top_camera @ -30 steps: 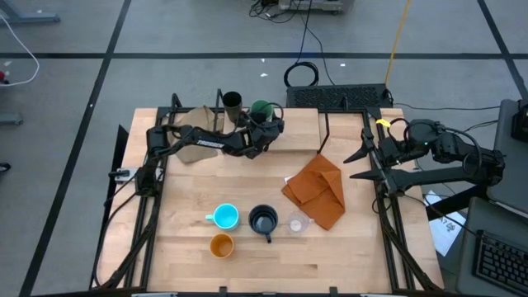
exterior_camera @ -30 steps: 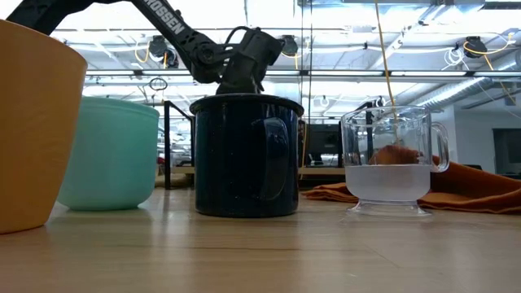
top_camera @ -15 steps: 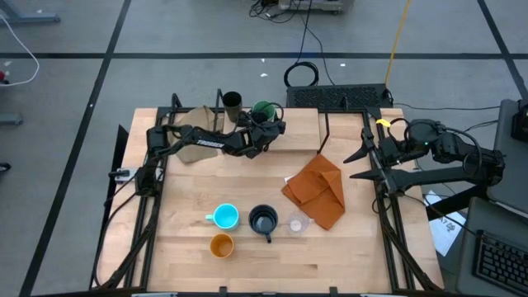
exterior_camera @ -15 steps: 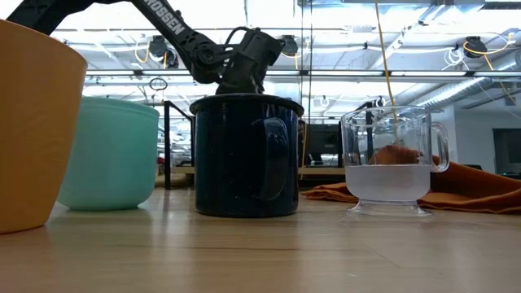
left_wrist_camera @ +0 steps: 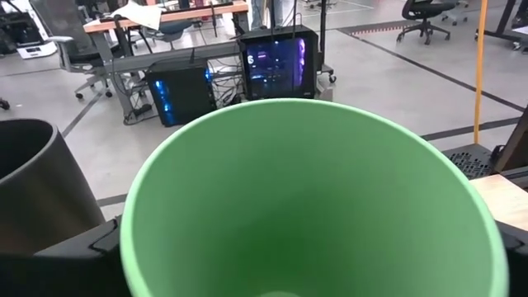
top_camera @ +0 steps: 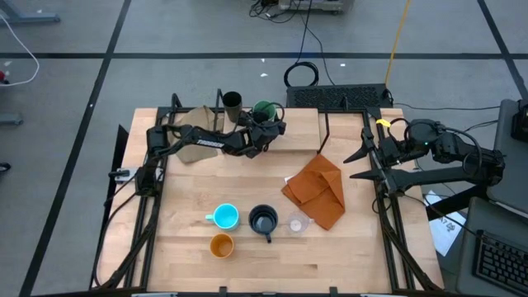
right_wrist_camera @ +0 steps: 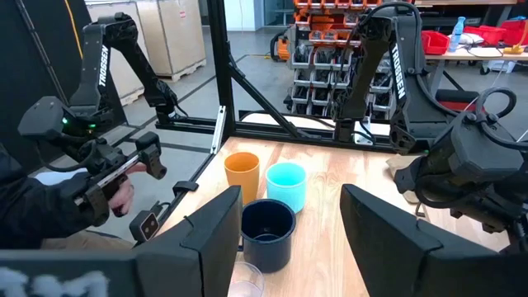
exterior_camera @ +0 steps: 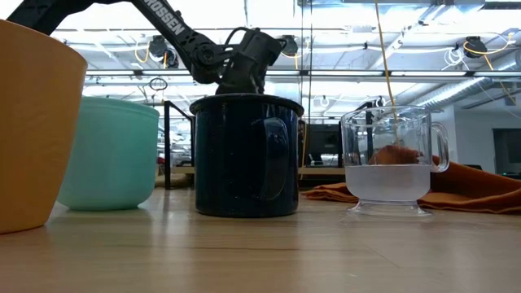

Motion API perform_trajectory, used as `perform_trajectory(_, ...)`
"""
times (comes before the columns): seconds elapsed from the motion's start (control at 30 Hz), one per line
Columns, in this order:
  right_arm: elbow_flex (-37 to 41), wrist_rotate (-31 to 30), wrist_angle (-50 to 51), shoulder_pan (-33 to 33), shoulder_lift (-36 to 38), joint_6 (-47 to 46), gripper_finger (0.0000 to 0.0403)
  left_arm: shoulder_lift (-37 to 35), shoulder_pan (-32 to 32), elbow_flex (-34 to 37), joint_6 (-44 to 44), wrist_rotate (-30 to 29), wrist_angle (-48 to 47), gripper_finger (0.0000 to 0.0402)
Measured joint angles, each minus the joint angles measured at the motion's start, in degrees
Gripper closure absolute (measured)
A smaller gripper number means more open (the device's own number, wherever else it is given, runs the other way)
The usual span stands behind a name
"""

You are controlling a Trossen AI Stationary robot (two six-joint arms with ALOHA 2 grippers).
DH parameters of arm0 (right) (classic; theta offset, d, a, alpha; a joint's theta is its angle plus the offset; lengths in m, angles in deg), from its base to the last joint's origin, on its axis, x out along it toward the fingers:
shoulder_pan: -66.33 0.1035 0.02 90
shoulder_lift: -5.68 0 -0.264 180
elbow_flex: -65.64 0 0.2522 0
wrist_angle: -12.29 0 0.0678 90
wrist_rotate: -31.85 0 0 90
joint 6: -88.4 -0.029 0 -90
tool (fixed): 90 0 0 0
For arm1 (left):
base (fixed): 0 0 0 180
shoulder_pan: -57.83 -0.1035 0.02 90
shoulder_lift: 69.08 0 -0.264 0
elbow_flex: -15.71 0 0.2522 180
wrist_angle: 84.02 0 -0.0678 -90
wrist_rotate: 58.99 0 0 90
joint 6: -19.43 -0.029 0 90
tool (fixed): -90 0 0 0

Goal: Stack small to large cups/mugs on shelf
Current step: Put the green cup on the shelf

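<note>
At the table's near edge an orange cup (top_camera: pixel 220 245) is seen, with a light blue mug (top_camera: pixel 225 217), dark navy mug (top_camera: pixel 263 220) and small clear cup (top_camera: pixel 297 223) just behind. An orange cloth (top_camera: pixel 318 190) lies beyond. On the far shelf (top_camera: pixel 297 129), the left gripper (top_camera: pixel 266 126) is open around the green cup (left_wrist_camera: pixel 313 198), beside the dark brown cup (top_camera: pixel 232 102). The right gripper (right_wrist_camera: pixel 289 227) is parked at the right edge, fingers spread and holding nothing.

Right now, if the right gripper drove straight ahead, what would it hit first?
Probably the dark navy mug: it sits between the open right gripper fingers' line, nearer than the orange cup and light blue mug. Depth is uncertain.
</note>
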Motion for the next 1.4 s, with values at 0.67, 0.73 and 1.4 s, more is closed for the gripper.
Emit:
perform_trajectory(0.67,0.0,0.0,0.0,0.0,0.0,0.0,0.0204,0.0,-0.3,0.0,3.3,-0.8,-0.2,0.0002)
perform_trajectory(0.73,0.0,0.0,0.0,0.0,0.0,0.0,0.0204,0.0,-0.5,0.0,3.9,-0.6,-0.5,0.0002)
perform_trajectory(1.4,0.0,0.0,0.0,0.0,0.0,0.1,0.0204,0.1,-2.4,0.0,10.3,3.8,-6.5,0.0002)
